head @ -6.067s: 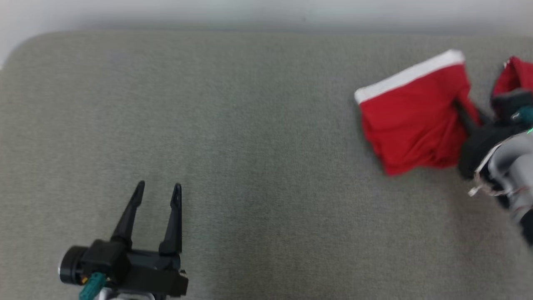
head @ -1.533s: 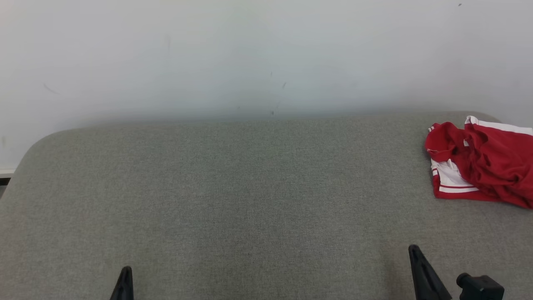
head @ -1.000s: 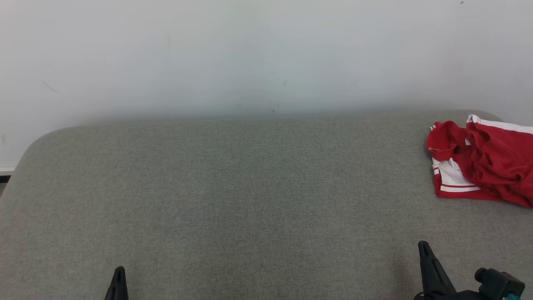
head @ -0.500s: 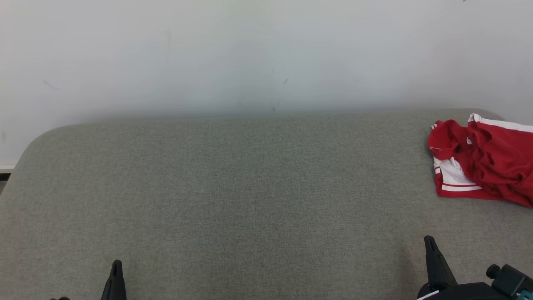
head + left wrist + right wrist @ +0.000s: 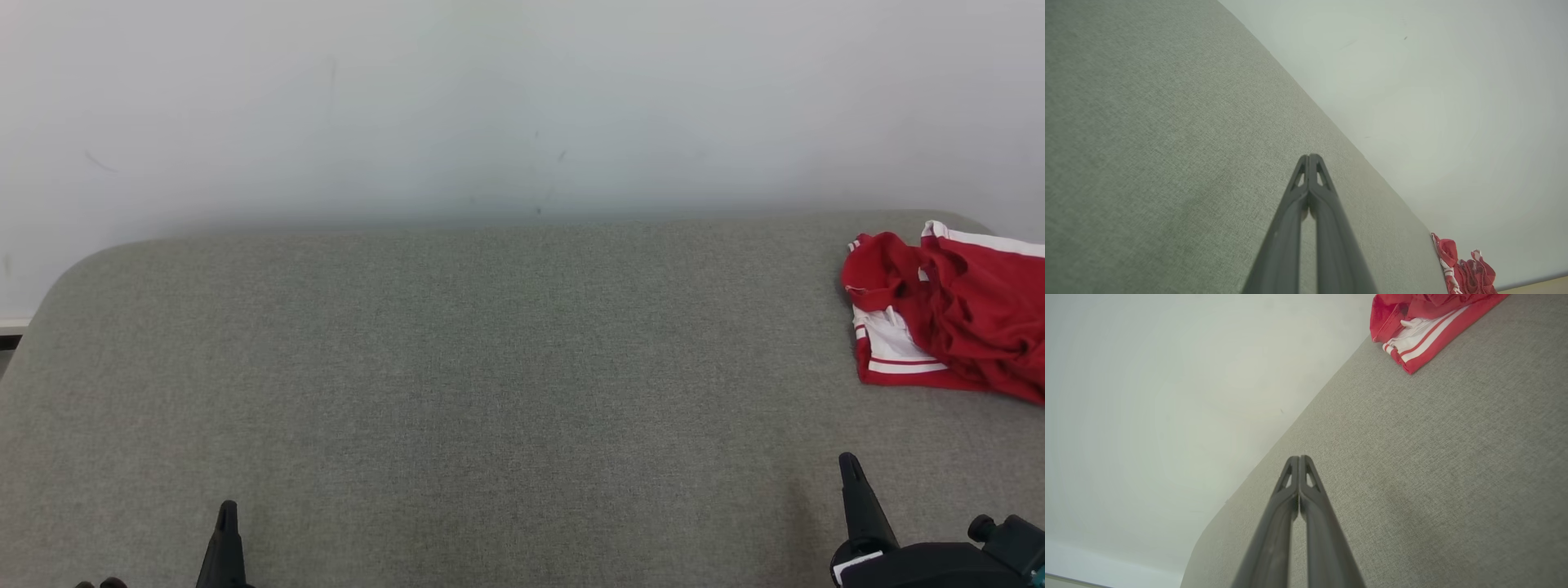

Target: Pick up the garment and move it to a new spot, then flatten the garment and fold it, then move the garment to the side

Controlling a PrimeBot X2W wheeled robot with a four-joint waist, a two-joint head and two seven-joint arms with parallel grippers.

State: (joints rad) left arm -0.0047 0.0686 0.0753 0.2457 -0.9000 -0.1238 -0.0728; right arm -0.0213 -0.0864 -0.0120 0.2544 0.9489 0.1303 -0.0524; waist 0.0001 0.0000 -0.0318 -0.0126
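The garment [image 5: 951, 310] is red with white stripes and lies bunched at the far right of the grey padded surface [image 5: 490, 367], cut off by the head view's right edge. It also shows at the top of the right wrist view [image 5: 1425, 326] and small at the lower right of the left wrist view [image 5: 1466, 271]. My left gripper [image 5: 226, 510] pokes up at the lower left, shut and empty [image 5: 1309, 157]. At the lower right, well short of the garment, my right gripper [image 5: 849, 464] is shut on nothing [image 5: 1299, 458].
A pale wall [image 5: 522, 106] rises right behind the grey surface. The surface's rounded far-left corner [image 5: 73, 269] drops off to a strip of floor at the left edge.
Both fingertips have crept a little higher in the head view, the right one also drifting rightward. The whole picture has shifted slightly, so the camera moved. The garment lies as before.
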